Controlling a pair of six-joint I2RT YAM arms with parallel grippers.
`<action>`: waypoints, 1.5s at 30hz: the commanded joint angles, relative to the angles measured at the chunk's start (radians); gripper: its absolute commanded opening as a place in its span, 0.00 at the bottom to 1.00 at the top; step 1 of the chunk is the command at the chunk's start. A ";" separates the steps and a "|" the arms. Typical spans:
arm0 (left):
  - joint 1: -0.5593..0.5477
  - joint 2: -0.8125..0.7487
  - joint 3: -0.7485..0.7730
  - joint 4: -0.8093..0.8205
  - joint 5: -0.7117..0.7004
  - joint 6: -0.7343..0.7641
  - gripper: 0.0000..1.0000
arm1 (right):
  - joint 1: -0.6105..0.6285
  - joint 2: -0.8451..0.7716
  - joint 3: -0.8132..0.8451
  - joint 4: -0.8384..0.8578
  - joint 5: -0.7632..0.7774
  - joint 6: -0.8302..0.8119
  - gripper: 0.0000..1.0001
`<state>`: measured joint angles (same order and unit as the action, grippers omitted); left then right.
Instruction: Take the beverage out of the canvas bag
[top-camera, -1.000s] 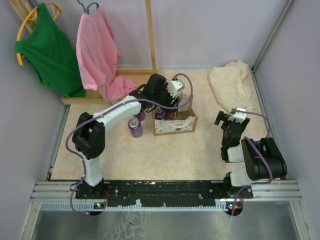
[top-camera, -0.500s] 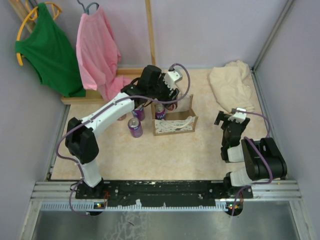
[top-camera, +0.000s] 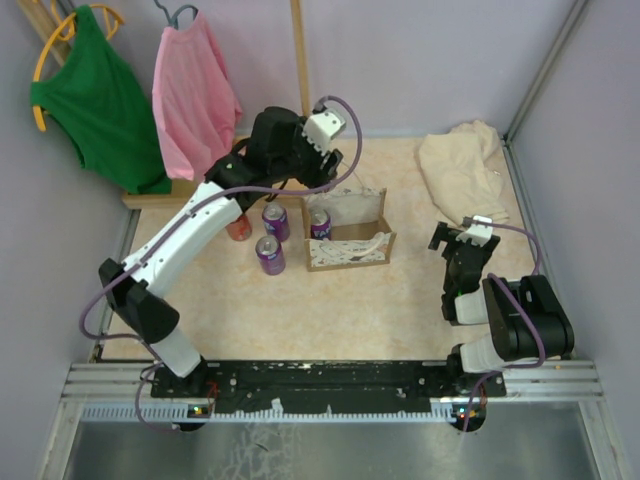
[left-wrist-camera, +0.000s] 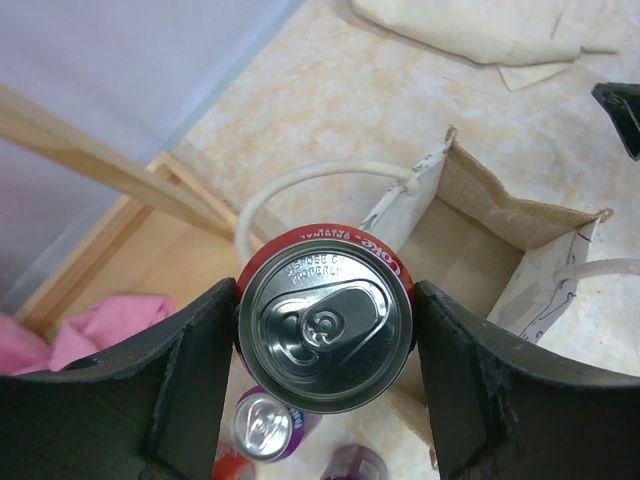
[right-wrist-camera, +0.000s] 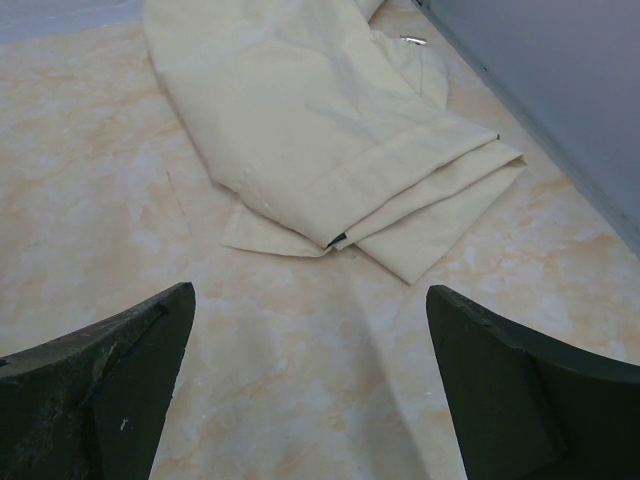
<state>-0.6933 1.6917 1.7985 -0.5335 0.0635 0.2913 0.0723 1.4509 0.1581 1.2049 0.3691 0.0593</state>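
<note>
My left gripper (left-wrist-camera: 325, 335) is shut on a red beverage can (left-wrist-camera: 325, 318), held tipped well over, by its sides, silver top facing the wrist camera. It hangs high above the table, up and to the left of the canvas bag (left-wrist-camera: 500, 250). In the top view the bag (top-camera: 350, 250) stands open at mid-table, white rope handles drooping, and the left wrist (top-camera: 300, 150) is behind its left end. What shows of the bag's inside is bare but for a purple can at its left end. My right gripper (right-wrist-camera: 310, 400) is open over bare table at the right (top-camera: 452, 240), holding nothing.
Two purple cans (top-camera: 275, 222) (top-camera: 270, 256) and a red can (top-camera: 238, 229) stand left of the bag. Another purple can (top-camera: 320, 223) sits at the bag's left end. A cream cloth (top-camera: 462, 170) lies back right. Pink (top-camera: 195, 100) and green (top-camera: 95, 95) shirts hang behind.
My left arm has risen and swung back and left from the bag's mouth, carrying the red can up with it. The right arm has not moved.
</note>
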 joint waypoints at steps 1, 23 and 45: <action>0.006 -0.111 0.039 0.024 -0.158 -0.003 0.00 | 0.009 0.002 0.014 0.044 0.017 -0.011 0.99; 0.307 -0.594 -0.677 0.119 -0.267 -0.286 0.00 | 0.009 0.002 0.014 0.042 0.017 -0.012 0.99; 0.370 -0.627 -1.066 0.441 -0.279 -0.434 0.00 | 0.009 0.002 0.014 0.042 0.017 -0.011 0.99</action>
<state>-0.3374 1.0573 0.7345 -0.2749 -0.2390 -0.1127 0.0723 1.4509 0.1581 1.2049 0.3691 0.0593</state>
